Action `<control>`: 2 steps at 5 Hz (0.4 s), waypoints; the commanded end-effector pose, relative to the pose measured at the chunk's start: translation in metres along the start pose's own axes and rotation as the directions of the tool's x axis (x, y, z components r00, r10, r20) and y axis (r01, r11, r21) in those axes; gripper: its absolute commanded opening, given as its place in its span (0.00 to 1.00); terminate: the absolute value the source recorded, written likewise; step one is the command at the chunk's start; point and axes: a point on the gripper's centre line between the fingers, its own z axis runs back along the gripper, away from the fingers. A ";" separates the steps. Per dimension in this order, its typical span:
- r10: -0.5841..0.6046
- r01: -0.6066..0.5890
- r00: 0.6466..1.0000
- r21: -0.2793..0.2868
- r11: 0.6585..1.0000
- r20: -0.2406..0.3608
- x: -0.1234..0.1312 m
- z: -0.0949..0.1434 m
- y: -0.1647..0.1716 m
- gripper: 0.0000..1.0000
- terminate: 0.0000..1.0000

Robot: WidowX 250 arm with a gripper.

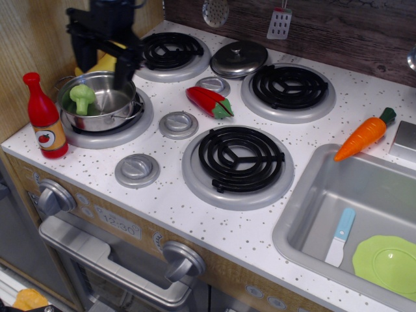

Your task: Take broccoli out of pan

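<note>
The broccoli [82, 97], a small light-green floret, lies inside the pan [104, 112] against its left wall. The pan is a shiny steel pot standing on the front-left burner. My black gripper [99, 62] hangs open just above the pan's back rim, its two fingers [123, 68] pointing down, one over the left and one over the right of the pan. It holds nothing and is apart from the broccoli.
A red ketchup bottle [43, 117] stands left of the pan. A yellow banana [104, 63] lies behind it. A red pepper [208, 102], a steel lid [239, 58], a carrot [365, 134] and a sink [305, 221] with a green plate [387, 260] and knife lie to the right.
</note>
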 end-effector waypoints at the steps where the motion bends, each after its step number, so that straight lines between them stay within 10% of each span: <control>1: -0.010 0.010 0.995 0.009 1.000 0.096 0.009 -0.011 0.023 1.00 0.00; 2: -0.014 0.014 0.995 -0.001 1.000 0.097 0.005 -0.020 0.028 1.00 0.00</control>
